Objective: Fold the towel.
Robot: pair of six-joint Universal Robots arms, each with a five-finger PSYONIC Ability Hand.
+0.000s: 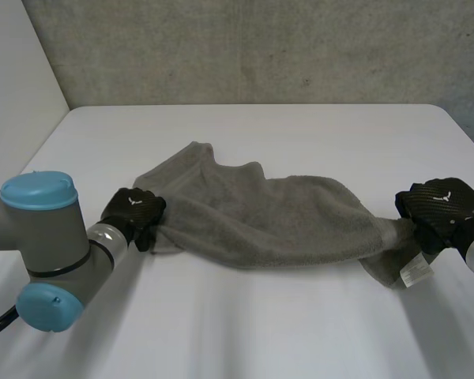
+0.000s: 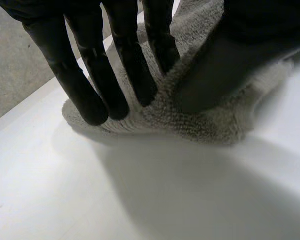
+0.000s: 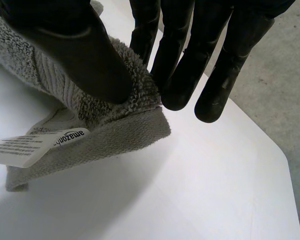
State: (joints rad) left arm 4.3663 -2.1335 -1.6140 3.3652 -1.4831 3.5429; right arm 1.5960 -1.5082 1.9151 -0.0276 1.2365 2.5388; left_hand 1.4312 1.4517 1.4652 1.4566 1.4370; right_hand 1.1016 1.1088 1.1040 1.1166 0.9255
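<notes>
Soft, limp and light by the look of it, the towel would sag wherever unsupported, so its ends were the places to hold. The left hand pinched one end between straight fingers and thumb. The right hand pinched the other, corner under its thumb. Grey, thick-piled terry, it lay rumpled on the table between the hands, a white label beside the right thumb.
</notes>
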